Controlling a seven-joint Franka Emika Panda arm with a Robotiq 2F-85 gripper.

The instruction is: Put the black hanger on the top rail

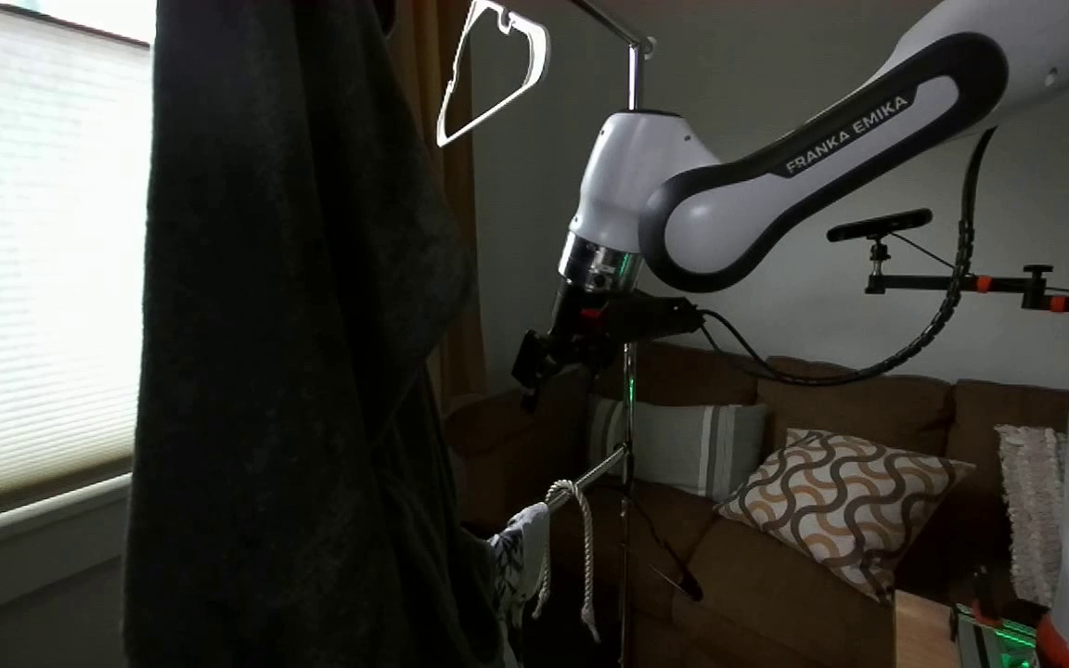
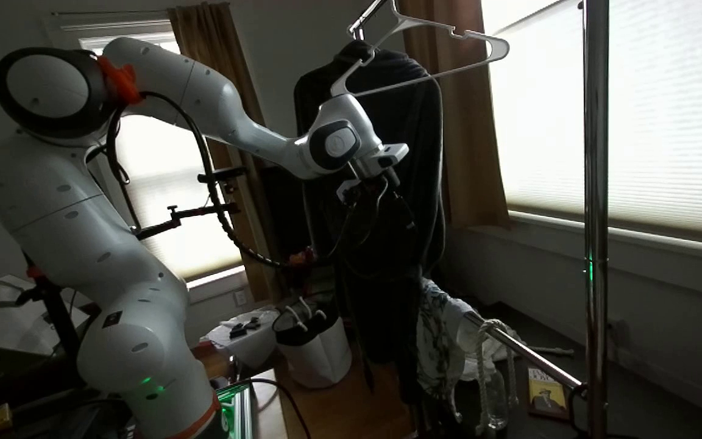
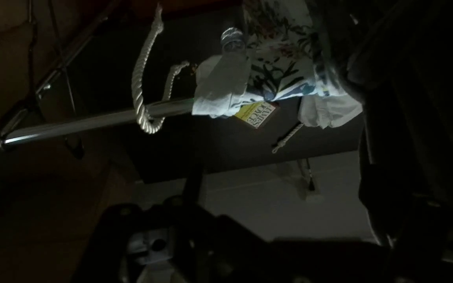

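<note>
The black hanger (image 1: pixel 689 584) hangs low by the rack's pole, near the end of the lower rail. It is thin and dark; its black end also shows in the wrist view (image 3: pixel 76 150). The top rail (image 1: pixel 601 17) is a thin metal bar high up in both exterior views (image 2: pixel 367 17), with a white hanger (image 1: pixel 537 46) on it. My gripper (image 1: pixel 529 376) points down beside the dark garment, above the lower rail and apart from the black hanger. In the wrist view its fingers (image 3: pixel 303 192) are wide apart with nothing between them. The picture there is very dark.
A long dark garment (image 1: pixel 302 353) hangs close beside the gripper. The lower rail (image 2: pixel 528 353) carries a rope loop (image 3: pixel 144 118) and a floral cloth (image 3: pixel 277 70). The rack's pole (image 2: pixel 596 183) stands upright. A brown sofa (image 1: pixel 683 371) with pillows is behind.
</note>
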